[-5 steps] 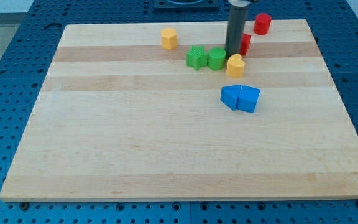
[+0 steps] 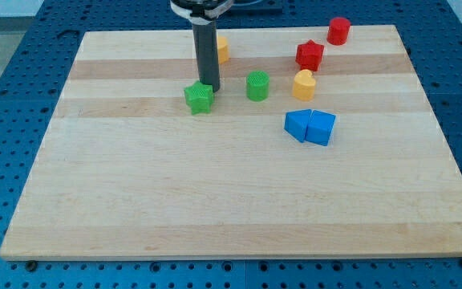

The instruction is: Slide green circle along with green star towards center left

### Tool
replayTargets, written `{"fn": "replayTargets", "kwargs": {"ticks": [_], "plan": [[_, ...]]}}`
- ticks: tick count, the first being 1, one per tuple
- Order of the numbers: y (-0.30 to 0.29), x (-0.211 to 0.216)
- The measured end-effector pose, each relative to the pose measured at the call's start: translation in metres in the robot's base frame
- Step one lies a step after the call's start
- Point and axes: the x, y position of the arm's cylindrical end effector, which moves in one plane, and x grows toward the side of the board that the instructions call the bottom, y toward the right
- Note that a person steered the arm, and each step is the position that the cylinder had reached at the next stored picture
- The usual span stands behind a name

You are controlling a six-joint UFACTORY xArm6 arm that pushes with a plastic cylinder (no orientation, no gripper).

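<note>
The green star (image 2: 200, 98) lies left of the board's middle, in the upper half. The green circle (image 2: 257, 85) sits apart from it, to its right and slightly higher. My tip (image 2: 208, 85) stands just above and right of the green star, touching or nearly touching its upper right edge. The rod rises from there and hides part of a yellow block (image 2: 222, 48) behind it.
A red star-like block (image 2: 310, 55) and a red cylinder (image 2: 339, 30) sit at the upper right. A yellow block (image 2: 303, 84) lies right of the green circle. Two blue blocks (image 2: 310, 126) touch each other below it. The wooden board (image 2: 231, 201) rests on a blue pegboard.
My tip moved left from beside the yellow block to the green star. The green star slid left and down; the green circle shifted left a little. The two green blocks are now apart.
</note>
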Motion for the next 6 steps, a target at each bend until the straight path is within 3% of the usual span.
{"fn": "replayTargets", "kwargs": {"ticks": [2,3,4,6], "plan": [[0.045,-0.043],[0.082,-0.041],[0.084,-0.017],[0.043,-0.012]]}}
